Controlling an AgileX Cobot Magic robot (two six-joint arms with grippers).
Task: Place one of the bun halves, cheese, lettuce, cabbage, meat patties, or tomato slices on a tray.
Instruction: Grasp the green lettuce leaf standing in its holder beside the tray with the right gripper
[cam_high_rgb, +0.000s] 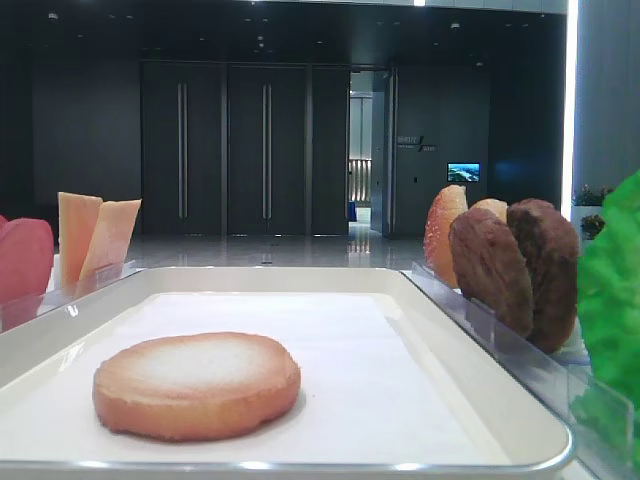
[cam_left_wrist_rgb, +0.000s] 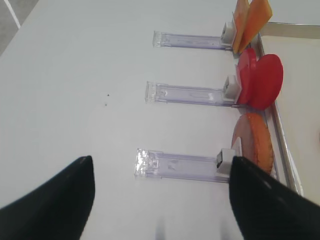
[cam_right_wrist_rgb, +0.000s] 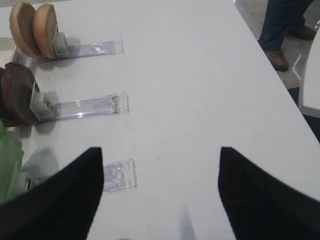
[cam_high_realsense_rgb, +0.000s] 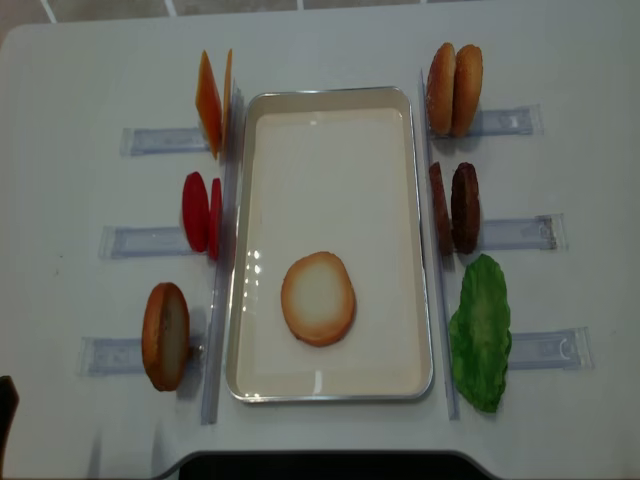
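One bun half (cam_high_realsense_rgb: 318, 298) lies flat on the white tray (cam_high_realsense_rgb: 330, 160), towards its front. Two bun halves (cam_high_realsense_rgb: 455, 88) stand at the back right and another (cam_high_realsense_rgb: 166, 335) at the front left. Meat patties (cam_high_realsense_rgb: 455, 207) and lettuce (cam_high_realsense_rgb: 482, 332) stand right of the tray. Cheese (cam_high_realsense_rgb: 212, 100) and tomato slices (cam_high_realsense_rgb: 200, 212) stand left of it. My right gripper (cam_right_wrist_rgb: 161, 150) hangs open over bare table beside the lettuce holder. My left gripper (cam_left_wrist_rgb: 161, 159) hangs open short of the front left holder. Neither holds anything.
Clear plastic holders (cam_high_realsense_rgb: 510, 122) stick out from both long sides of the tray. The table's right edge (cam_right_wrist_rgb: 280, 85) is close to the right arm, and a person's legs (cam_right_wrist_rgb: 282, 25) stand beyond it. A dark bar (cam_high_realsense_rgb: 320, 468) runs along the table's front.
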